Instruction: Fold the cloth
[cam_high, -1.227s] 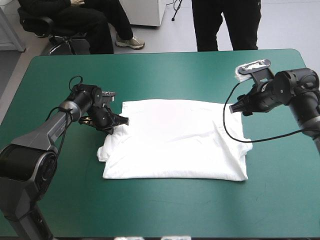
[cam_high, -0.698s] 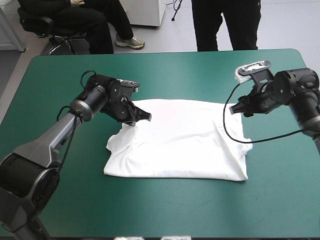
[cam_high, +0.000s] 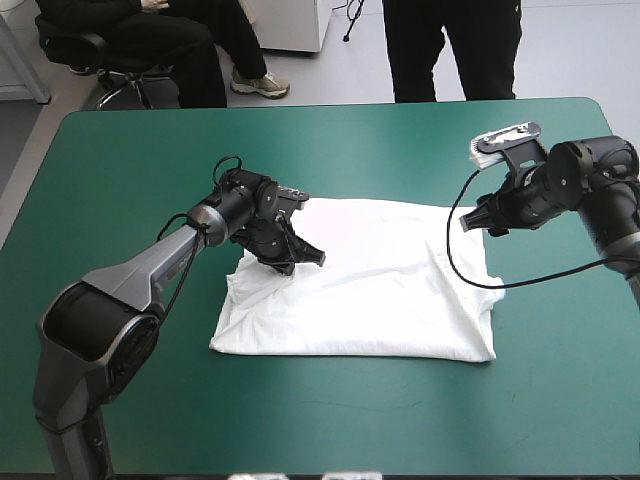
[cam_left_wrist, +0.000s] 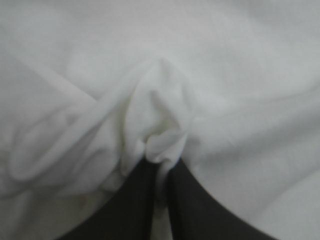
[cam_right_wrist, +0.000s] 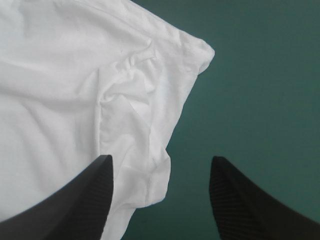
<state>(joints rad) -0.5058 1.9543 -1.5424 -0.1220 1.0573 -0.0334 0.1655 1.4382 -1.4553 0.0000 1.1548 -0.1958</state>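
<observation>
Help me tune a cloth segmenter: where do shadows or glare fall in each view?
High view: even light, a faint shadow under the left claw on the T-shirt. Left wrist view: grey shading marks the folds pinched in that claw. Right wrist view: creases shaded ahead of the open right claw; no glare on the teal-green cover.

The left hand (cam_high: 308, 260), clamped on a pinch of the T-shirt (cam_high: 390, 290), has travelled from the garment's left edge inward over its body, toward the right. The left sleeve has been drawn along, narrowing the spread cloth.
</observation>
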